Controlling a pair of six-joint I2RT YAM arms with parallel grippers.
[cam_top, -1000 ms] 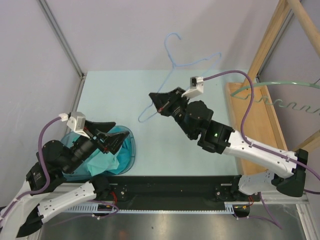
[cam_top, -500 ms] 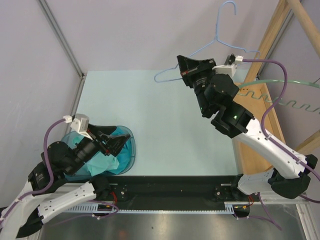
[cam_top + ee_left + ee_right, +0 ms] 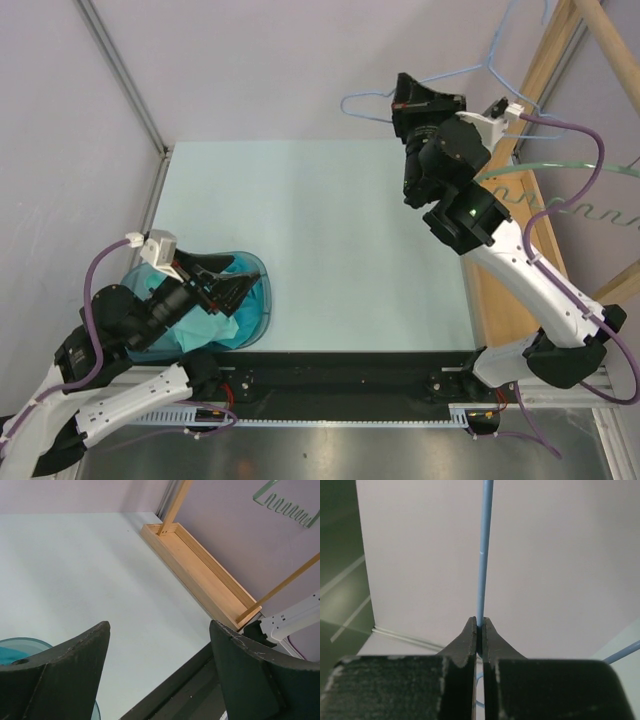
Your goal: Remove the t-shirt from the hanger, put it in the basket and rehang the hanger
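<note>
Over the far-right corner of the table [image 3: 320,240] the right arm [image 3: 520,270] stretches high, right gripper [image 3: 480,623] clamped on the hanger [image 3: 484,540]; left gripper [image 3: 159,627] hovers, fingers apart, above the t-shirt [image 3: 210,328] at the table's near-left edge

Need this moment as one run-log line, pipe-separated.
right claw: shut on bare hanger, held aloft | left claw: open, empty, over tub | t-shirt: off hanger, in tub
</note>
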